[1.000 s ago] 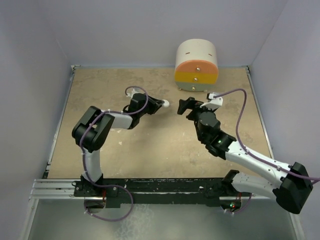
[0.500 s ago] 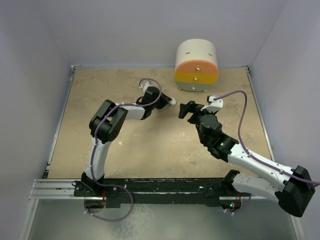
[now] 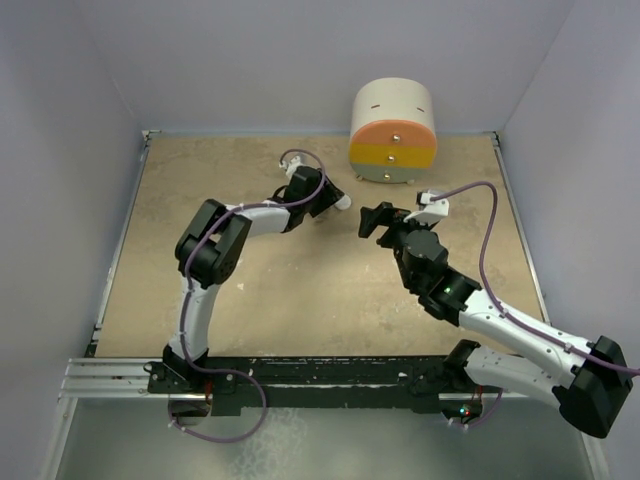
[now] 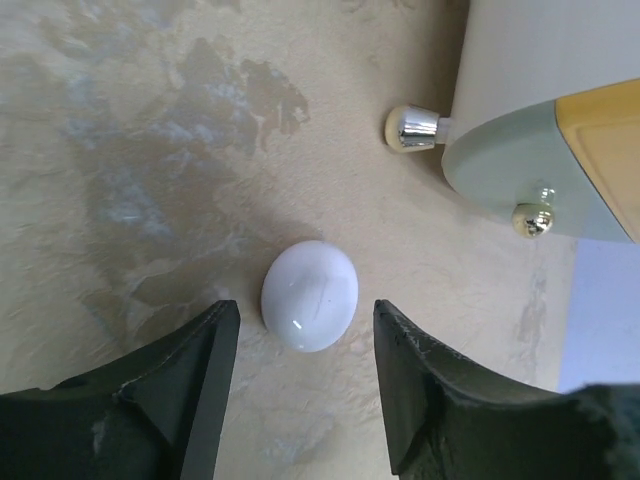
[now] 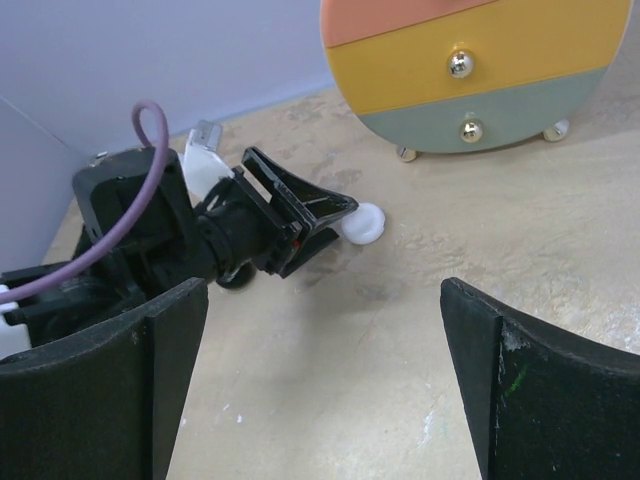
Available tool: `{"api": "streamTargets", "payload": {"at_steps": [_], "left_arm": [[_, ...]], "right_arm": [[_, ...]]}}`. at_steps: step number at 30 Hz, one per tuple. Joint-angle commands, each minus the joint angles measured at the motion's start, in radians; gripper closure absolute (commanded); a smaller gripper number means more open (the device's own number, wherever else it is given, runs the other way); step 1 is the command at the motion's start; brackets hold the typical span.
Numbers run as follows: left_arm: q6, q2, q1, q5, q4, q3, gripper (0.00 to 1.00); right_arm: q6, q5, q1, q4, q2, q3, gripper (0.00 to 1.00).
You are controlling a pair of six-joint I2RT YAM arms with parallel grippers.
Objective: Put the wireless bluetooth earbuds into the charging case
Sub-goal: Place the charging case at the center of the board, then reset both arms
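Jaws of the left gripper (image 5: 338, 222) stood apart, flanking but not touching the white oval charging case (image 4: 310, 295) on the desk (image 3: 250, 290) near the striped drawer chest (image 3: 392, 130). Right gripper (image 3: 372, 220) jaws gaped, empty. No earbuds showed. Centring before closing should stop the smooth case slipping.

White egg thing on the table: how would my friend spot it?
Find the round cabinet with orange, yellow and green drawers at the back of the table. Just in front of it, the white oval case lies at the fingertips of the open left gripper. It's smooth, glossy and egg-shaped, unlike the cabinet's shiny metal feet.
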Motion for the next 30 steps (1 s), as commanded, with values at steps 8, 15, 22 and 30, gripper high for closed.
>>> {"api": "streamTargets", "payload": {"at_steps": [8,15,22,30], "left_arm": [[0.188,-0.594,0.100,-0.237,-0.270,-0.158,0.37],[0.187,-1.130,0.103,-0.391,-0.347,-0.526,0.34],[0.194,-1.438,0.103,-0.490,-0.497,-0.678,0.32],[0.226,-1.468,0.103,-0.469,-0.493,-0.693,0.31]], "right_arm": [[0.017,0.026,-0.007,-0.028,-0.015,0.027,0.00],[0.054,0.004,-0.019,-0.005,-0.010,-0.016,0.00],[0.080,0.034,-0.021,-0.033,-0.034,-0.041,0.00],[0.082,0.019,-0.020,-0.034,-0.038,-0.041,0.00]]}}
